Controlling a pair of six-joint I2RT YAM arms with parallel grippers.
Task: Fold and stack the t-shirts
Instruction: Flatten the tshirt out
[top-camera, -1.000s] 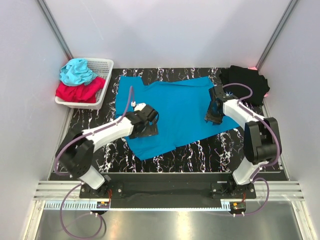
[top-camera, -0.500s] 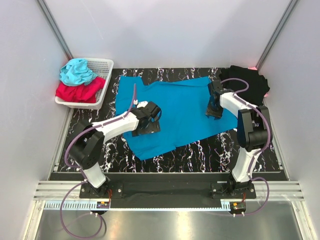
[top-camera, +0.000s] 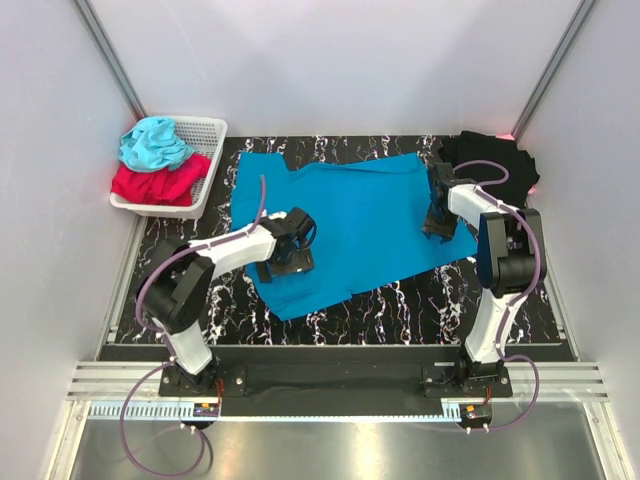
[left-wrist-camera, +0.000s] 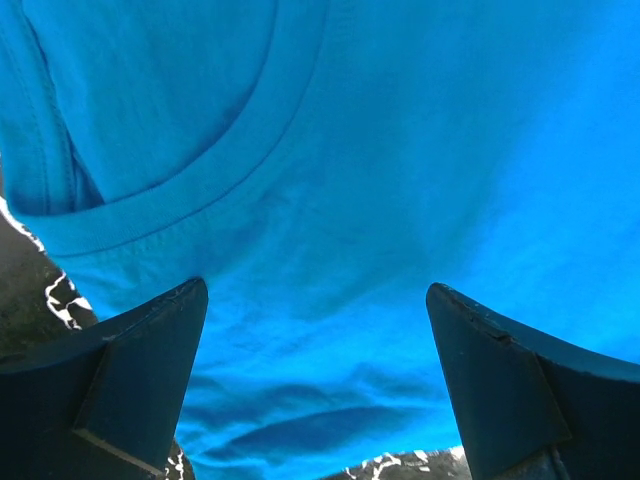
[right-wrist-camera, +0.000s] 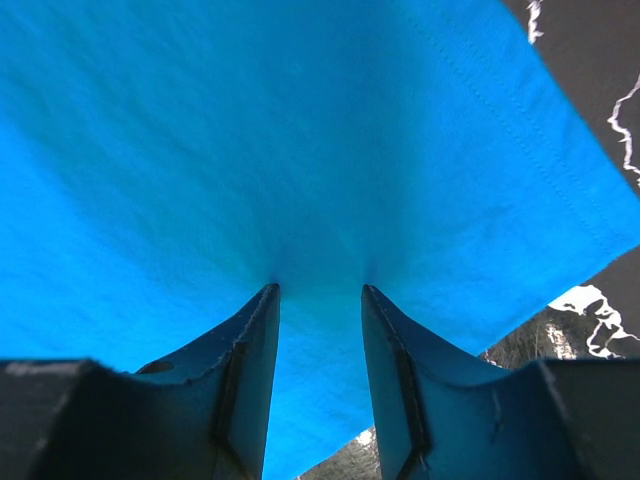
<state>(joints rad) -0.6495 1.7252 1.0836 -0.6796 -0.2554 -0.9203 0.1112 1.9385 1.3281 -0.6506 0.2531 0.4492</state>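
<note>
The blue t-shirt (top-camera: 350, 210) lies spread flat on the black marble table (top-camera: 400, 300). My left gripper (top-camera: 285, 255) hangs over its near-left part. In the left wrist view it is wide open (left-wrist-camera: 315, 290) just above the cloth (left-wrist-camera: 400, 150), near the collar seam. My right gripper (top-camera: 437, 222) is at the shirt's right edge. In the right wrist view its jaws stand a narrow gap apart (right-wrist-camera: 318, 292), tips pressed into the blue cloth (right-wrist-camera: 250, 130), which dimples there. The black t-shirt (top-camera: 495, 165) lies bunched at the back right corner.
A white basket (top-camera: 205, 175) with a cyan cloth (top-camera: 155, 145) and a red cloth (top-camera: 155, 185) stands at the back left. White walls close in both sides. Bare marble (right-wrist-camera: 590, 60) shows beside the shirt's right edge.
The right arm's elbow has swung back toward the far side while its gripper stayed at the shirt's right edge. The left gripper has come down slightly over the shirt.
</note>
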